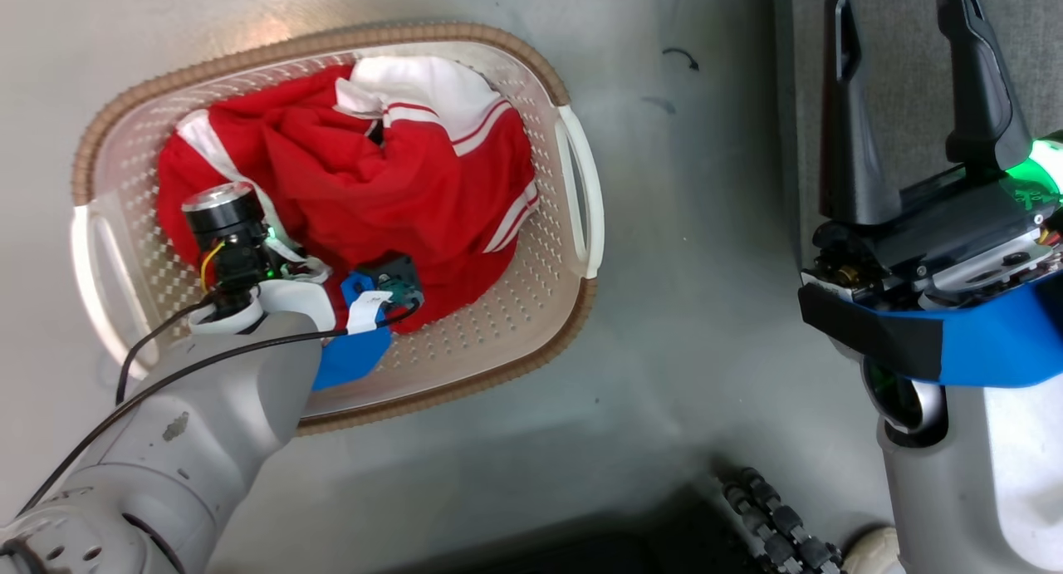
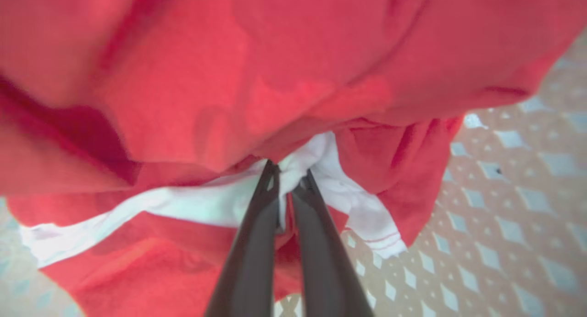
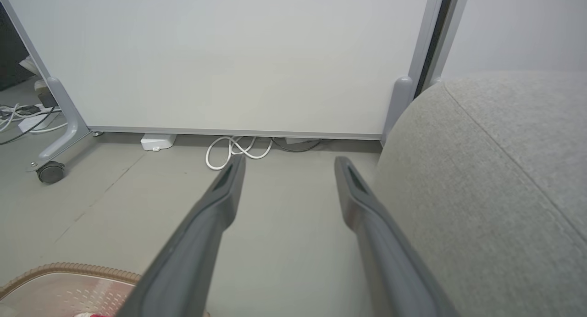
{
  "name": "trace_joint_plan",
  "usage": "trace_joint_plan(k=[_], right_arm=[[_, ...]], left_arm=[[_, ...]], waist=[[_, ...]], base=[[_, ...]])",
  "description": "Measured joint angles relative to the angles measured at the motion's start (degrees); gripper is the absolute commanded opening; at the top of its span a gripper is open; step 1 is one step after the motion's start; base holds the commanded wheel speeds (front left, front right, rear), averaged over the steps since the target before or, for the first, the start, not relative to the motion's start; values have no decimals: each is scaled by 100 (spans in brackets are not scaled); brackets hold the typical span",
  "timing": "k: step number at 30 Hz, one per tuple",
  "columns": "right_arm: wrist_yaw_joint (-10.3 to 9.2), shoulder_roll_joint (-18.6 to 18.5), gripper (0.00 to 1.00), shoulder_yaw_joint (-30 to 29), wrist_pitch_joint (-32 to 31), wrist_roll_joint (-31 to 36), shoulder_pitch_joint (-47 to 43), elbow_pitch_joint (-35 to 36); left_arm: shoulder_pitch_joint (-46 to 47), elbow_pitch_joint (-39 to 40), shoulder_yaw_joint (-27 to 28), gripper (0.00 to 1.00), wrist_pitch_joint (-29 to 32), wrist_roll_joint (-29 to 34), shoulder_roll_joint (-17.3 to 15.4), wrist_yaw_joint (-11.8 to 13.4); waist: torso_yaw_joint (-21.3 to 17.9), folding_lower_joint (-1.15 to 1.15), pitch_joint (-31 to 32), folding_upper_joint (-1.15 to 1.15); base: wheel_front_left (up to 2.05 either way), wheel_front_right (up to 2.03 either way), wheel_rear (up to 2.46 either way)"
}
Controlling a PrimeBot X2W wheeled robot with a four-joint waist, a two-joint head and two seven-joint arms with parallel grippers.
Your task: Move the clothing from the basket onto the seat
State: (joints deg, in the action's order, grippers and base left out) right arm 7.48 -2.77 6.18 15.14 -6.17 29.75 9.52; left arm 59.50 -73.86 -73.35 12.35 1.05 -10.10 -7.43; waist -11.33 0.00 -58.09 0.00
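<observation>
Seat [image 3: 495, 179]: grey upholstery, sitting off to the right of the basket, with a strip of bare floor [image 1: 698, 225] running between the two.

Basket [image 1: 415, 32]: standing on the floor, brown rim uppermost, perforated base showing at its right and near sides.

Clothing [image 1: 399, 183]: lying bunched inside the basket, red folds with white stripe trim, crowding its far and left sides. I cannot tell where one garment is ending and the other beginning.

Right end effector [image 1: 901, 9]: hanging to the right of the basket, over the seat's edge, fingers spread wide, carrying nothing.

Left end effector [image 2: 289, 172]: reaching down into the basket's near-left part, fingers drawn narrow and pinching a small fold of white trim on the clothing.

Step in hand, as I am judging it: lifting out.

- The pinch is taking little cloth, so a slow, straight rise should be suiting it best.
- The trailing hem should be clearing the rim before any swing right.
- The basket looks light and may be lifting with snagged cloth.
</observation>
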Motion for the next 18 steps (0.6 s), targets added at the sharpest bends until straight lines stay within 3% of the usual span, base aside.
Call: trace_joint_plan(k=[9,18], right_arm=[[0,0,100,-59,0,1,-12,-147],[0,1,100,-107,0,16,-164,-346]], left_arm=[[-1,32,124,0,-780,-311,204,36],[5,55,399,0,-1490,-805,207,18]], waist=[[218,0,515,0],[432,0,1274,0]], base=[[0,0,0],[0,0,0]])
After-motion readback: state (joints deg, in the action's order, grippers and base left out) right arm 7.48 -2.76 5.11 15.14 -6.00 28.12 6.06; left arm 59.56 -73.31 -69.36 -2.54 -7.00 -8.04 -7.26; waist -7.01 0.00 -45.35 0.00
